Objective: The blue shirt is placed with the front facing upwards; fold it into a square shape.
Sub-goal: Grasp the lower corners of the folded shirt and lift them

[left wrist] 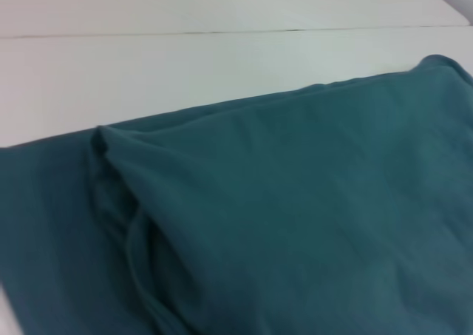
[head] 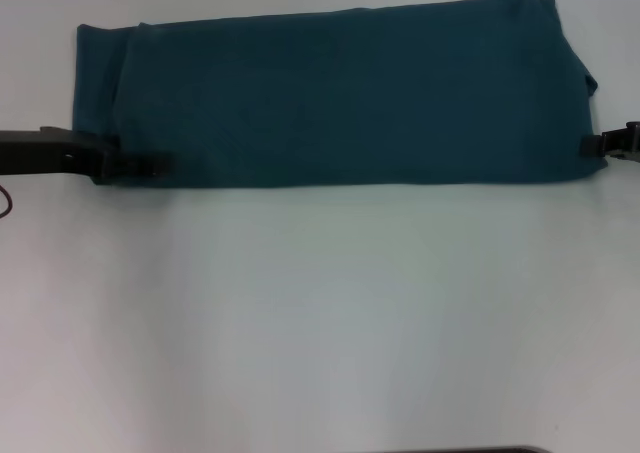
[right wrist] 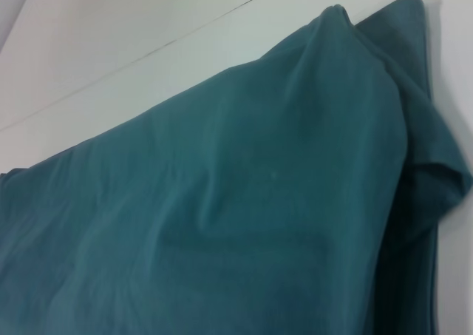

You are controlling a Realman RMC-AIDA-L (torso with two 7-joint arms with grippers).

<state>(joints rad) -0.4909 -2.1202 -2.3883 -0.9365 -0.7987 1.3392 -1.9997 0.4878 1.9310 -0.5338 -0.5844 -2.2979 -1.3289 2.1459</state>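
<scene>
Lying as a long soft band, blue shirt (plain side up); left gripper open and empty, right gripper unreadable.

left arm: enters low from the left edge, level, left gripper at the near left corner. right arm: only the right gripper shows at the right edge, pointing inward.

A plain white, smooth tabletop fills most of the head view. A thin dark seam runs straight across its surface in the left wrist view and shows again as a slanted line in the right wrist view. A dark edge lies at the head view's near border.
</scene>
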